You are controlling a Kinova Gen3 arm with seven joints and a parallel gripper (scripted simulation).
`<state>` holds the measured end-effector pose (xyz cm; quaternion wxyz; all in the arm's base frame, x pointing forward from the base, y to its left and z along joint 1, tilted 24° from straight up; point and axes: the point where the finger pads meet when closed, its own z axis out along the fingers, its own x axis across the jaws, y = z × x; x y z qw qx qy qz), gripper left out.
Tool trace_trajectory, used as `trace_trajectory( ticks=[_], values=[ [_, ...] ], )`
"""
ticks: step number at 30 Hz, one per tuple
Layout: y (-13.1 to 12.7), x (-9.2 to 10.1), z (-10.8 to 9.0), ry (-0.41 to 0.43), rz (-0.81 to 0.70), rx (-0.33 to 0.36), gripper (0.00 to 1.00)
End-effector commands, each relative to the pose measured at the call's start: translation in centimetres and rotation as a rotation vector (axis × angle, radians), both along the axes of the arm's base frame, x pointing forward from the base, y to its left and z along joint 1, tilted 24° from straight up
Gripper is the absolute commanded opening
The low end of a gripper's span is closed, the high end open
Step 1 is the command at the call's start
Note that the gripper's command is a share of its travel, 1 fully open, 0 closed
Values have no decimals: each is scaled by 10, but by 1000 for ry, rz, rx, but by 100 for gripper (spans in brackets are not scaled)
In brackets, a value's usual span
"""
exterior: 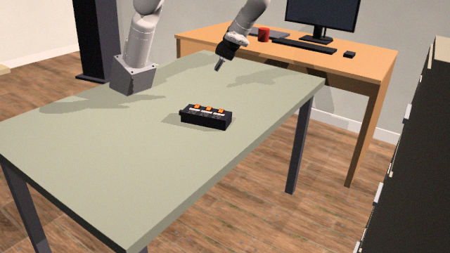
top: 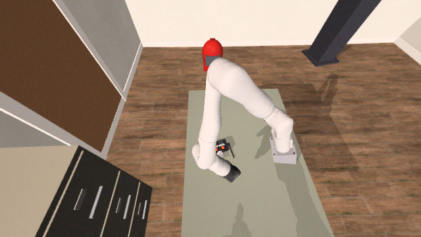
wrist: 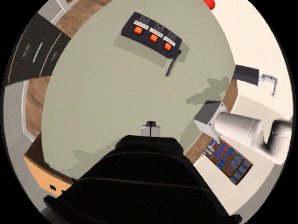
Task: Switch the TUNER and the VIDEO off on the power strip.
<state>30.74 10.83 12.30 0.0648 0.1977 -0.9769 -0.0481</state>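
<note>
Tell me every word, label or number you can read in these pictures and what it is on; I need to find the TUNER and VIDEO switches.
No text can be read in any view.
Power strip: pale marks below its three orange switches may be labels, too small and blurred to read.
Monitor, keyboard, red cup: no visible writing.
Gripper, shut and above the table: no markings.

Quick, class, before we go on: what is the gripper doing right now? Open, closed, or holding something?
Gripper: closed, holding nothing, up in the air above the table and apart from the power strip.
</note>
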Motion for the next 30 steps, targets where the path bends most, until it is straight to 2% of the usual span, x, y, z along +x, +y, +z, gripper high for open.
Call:
trace_trajectory(
  ticks=[1, 6, 7, 30],
  values=[
    [-2, -1, 1, -1, -6, 15, 0],
    [-2, -2, 0, 2, -6, 13, 0],
    [-5, 3, 1, -18, -9, 31, 0],
    [-13, 1, 0, -20, -11, 56, 0]
  ],
)
